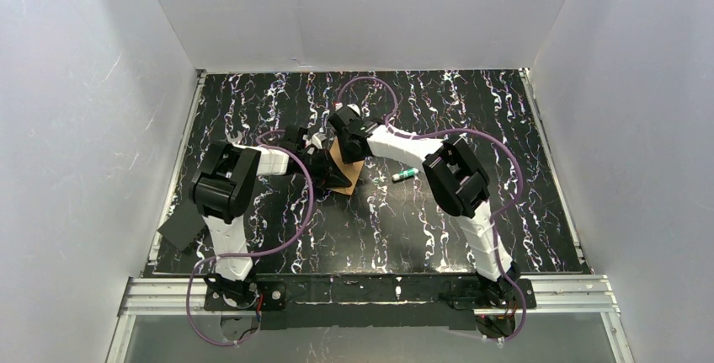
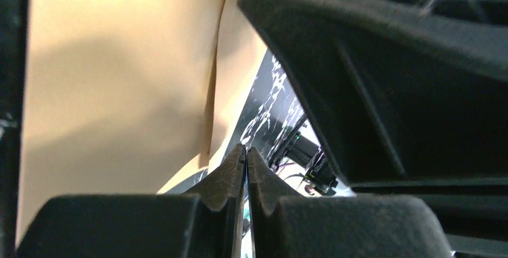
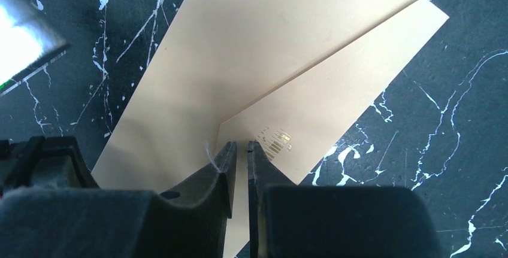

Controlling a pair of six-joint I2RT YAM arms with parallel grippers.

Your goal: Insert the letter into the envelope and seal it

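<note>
Pointing at the flap tip of the envelope (image 3: 269,48), the right pincer (image 3: 238,147) stands narrowly parted. The left pincer (image 2: 244,153) is closed tight beside its edge; whether it pinches paper is unclear.

Smooth matt paper envelope (image 3: 269,48)

Both arms crowd the envelope (image 1: 347,179): the left gripper (image 1: 318,161) blocks its left side, the right gripper (image 1: 352,146) hangs over its far edge, hardly a gap between them. A small green tube (image 1: 405,175) lies just right of the envelope; nearer than it, the marbled table (image 1: 379,228) is open; a black slab (image 1: 181,228) sits far left
</note>
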